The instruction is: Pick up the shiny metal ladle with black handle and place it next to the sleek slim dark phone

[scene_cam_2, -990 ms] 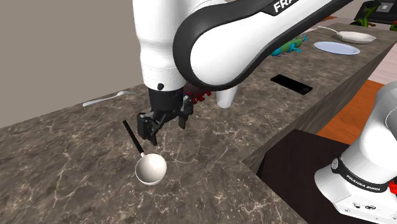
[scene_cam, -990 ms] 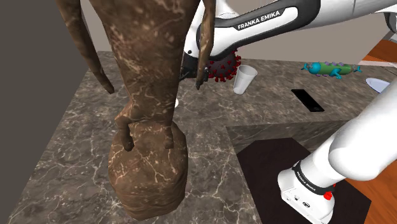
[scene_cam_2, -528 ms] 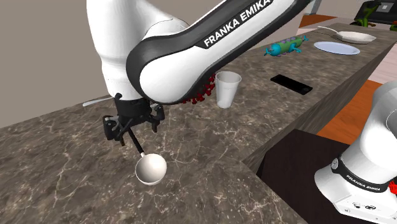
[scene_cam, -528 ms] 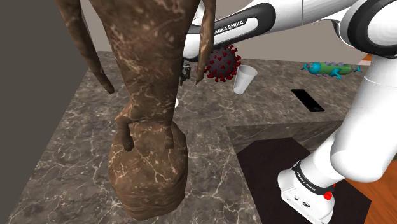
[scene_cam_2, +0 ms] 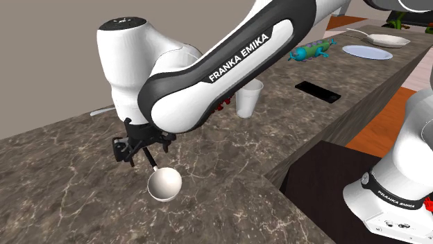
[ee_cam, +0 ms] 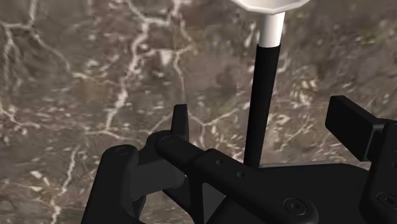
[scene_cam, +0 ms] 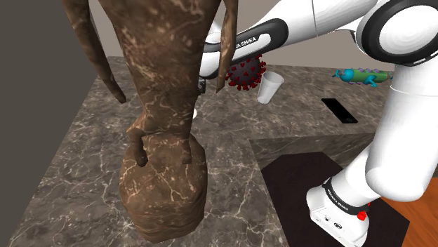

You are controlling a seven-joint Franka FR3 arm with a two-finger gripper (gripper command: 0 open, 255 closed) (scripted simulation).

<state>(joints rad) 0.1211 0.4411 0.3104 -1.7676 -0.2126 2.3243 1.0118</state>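
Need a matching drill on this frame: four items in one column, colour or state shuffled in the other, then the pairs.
1 ladle
2 phone
3 cup
4 end effector

a upright, white
b open, straddling a handle
c flat, slim, dark
d white bowl, black handle

Pairs: 1-d, 2-c, 3-a, 4-b

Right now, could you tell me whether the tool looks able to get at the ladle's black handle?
Probably yes: the tool is open, its fingers standing either side of the black handle of the ladle on the counter, with nothing between them.
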